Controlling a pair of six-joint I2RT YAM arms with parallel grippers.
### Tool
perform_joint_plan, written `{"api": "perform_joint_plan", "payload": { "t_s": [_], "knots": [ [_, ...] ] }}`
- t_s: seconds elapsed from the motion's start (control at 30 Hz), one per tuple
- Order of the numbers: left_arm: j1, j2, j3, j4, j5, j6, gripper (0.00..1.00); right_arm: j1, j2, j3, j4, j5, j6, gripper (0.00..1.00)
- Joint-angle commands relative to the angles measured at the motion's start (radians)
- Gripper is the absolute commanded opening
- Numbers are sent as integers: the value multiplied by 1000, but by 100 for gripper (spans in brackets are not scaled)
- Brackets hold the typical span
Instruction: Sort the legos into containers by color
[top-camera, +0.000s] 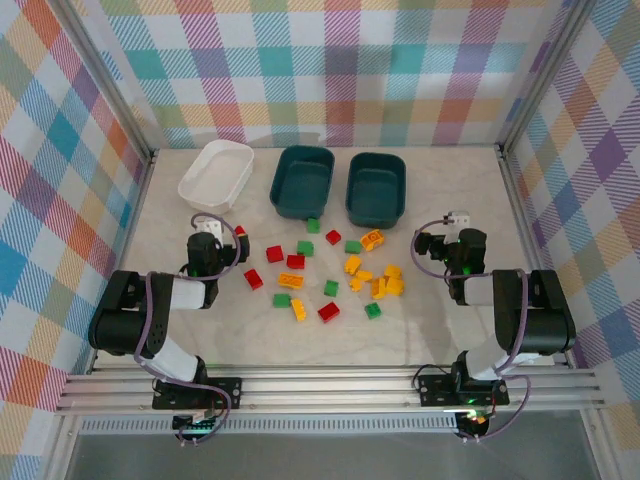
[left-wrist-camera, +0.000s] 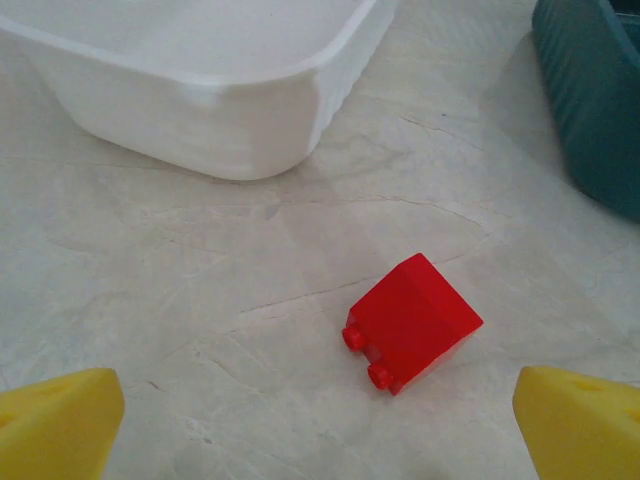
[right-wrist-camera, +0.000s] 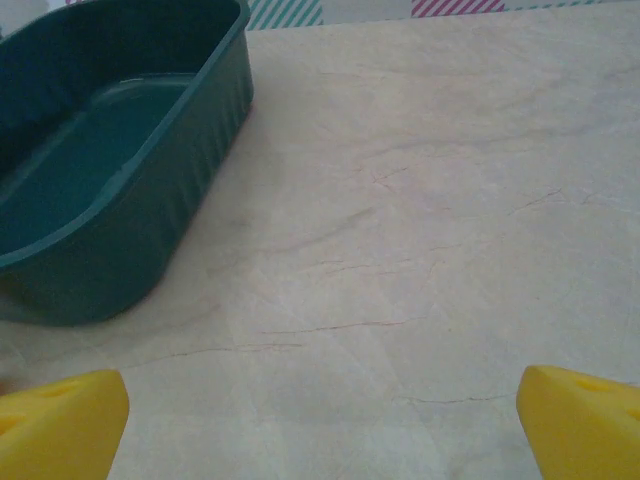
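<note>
So, from above: the white bin (top-camera: 215, 172), middle teal bin (top-camera: 302, 181) and right teal bin (top-camera: 376, 187) line up along the far side of the desk (top-camera: 440, 330). The lego bricks (top-camera: 330, 272), red, green and yellow, lie loose on the desk just in front of them, between the arms. The left claw (top-camera: 207, 226) and right claw (top-camera: 452, 222) sit either side of the pile, both spread wide and holding nothing.

Left wrist cam: yellow fingertips (left-wrist-camera: 55, 425) wide apart, and one red brick (left-wrist-camera: 410, 320) on its side, just ahead of them and short of the white bin. The middle teal bin pokes in at the right edge.

Right wrist cam: fingertips (right-wrist-camera: 60, 425) wide apart over bare desk, with the right teal bin off to the left.
</note>
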Motion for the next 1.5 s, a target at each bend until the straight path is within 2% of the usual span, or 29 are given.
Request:
{"api": "perform_joint_plan", "payload": {
  "t_s": [0.0,1.33,1.4,1.43,1.47],
  "knots": [
    [15,1,12,26,25,16,100,6,-13,19,-3,-31,-13,100],
    [15,-6,12,25,29,18,100,6,-13,19,-2,-30,-12,100],
    [10,-77,95,-191,106,55,100,7,-18,24,-8,-12,-8,100],
    [2,-129,168,-351,114,70,100,19,-42,36,-51,31,-4,100],
    [-8,-175,212,-441,111,76,100,32,-82,52,-114,63,-9,100]
  ]
}}
